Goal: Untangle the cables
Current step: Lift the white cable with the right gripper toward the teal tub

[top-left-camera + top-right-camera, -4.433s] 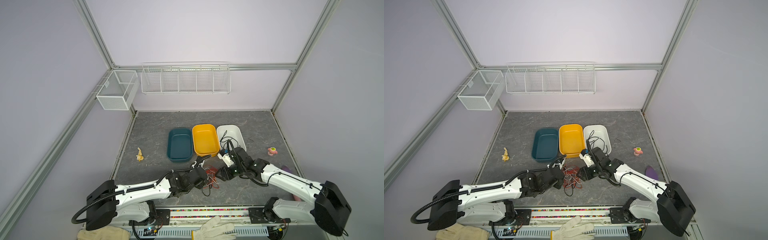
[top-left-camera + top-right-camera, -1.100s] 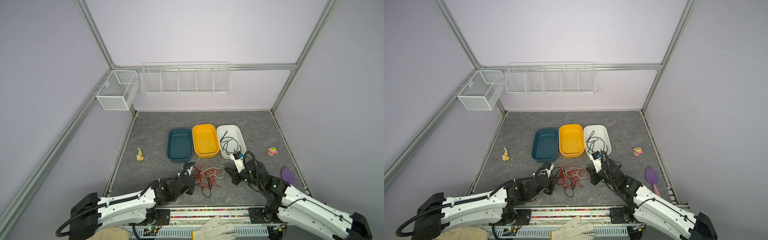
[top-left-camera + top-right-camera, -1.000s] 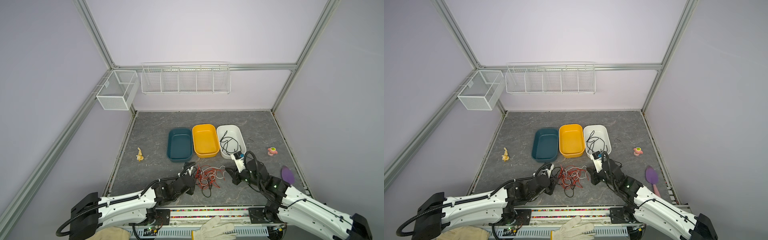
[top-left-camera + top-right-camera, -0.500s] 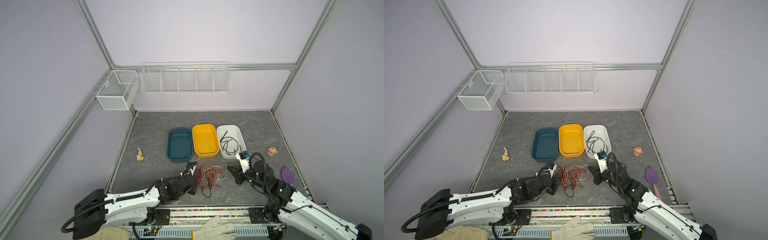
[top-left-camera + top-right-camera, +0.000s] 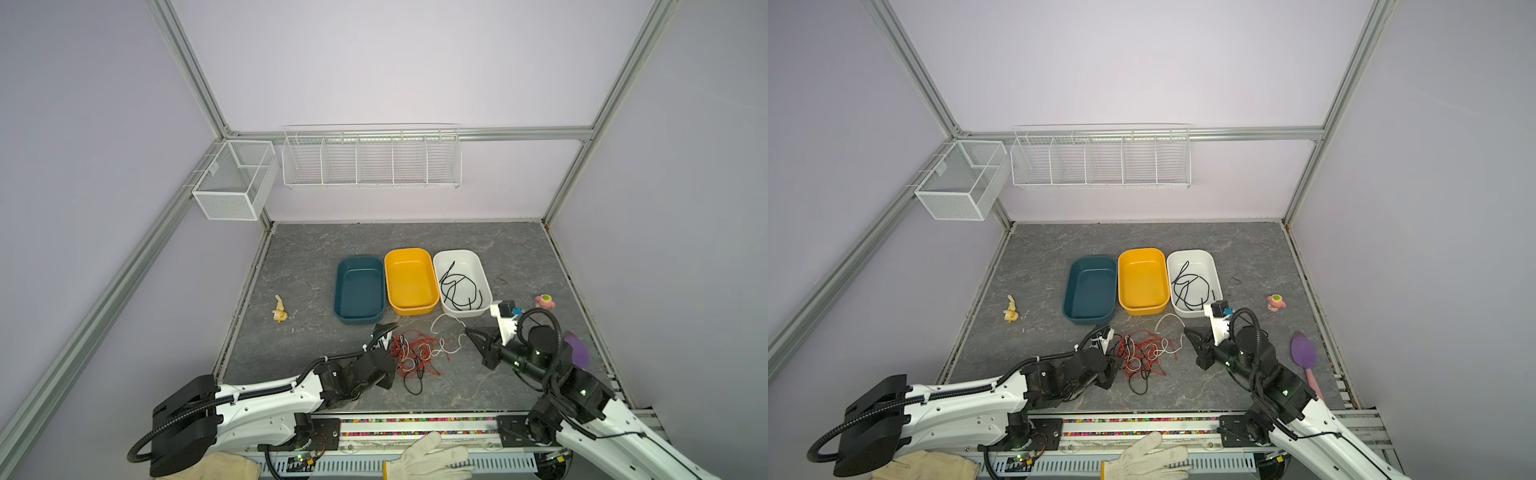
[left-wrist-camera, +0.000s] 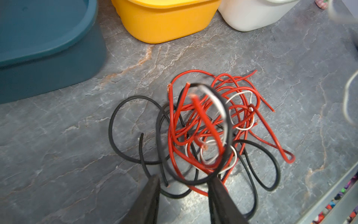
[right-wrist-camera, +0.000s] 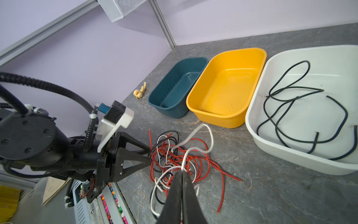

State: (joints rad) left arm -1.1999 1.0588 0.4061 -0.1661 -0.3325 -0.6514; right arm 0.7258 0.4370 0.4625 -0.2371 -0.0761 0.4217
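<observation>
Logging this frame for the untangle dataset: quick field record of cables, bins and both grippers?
tangle: red, black and white strands knotted together, lying in front of the bins
white cable: runs from the tangle to the right gripper
right gripper: shut on the white cable
left gripper: open, strands looped between its jaws
white bin: black cable inside, apart from the tangle
yellow bin: empty
teal bin: empty

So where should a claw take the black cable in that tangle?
On the black cable, probably its free loop nearest the front rail, coming from that side: it lies flat and alone there, while red strands and white strands cross it elsewhere.
</observation>
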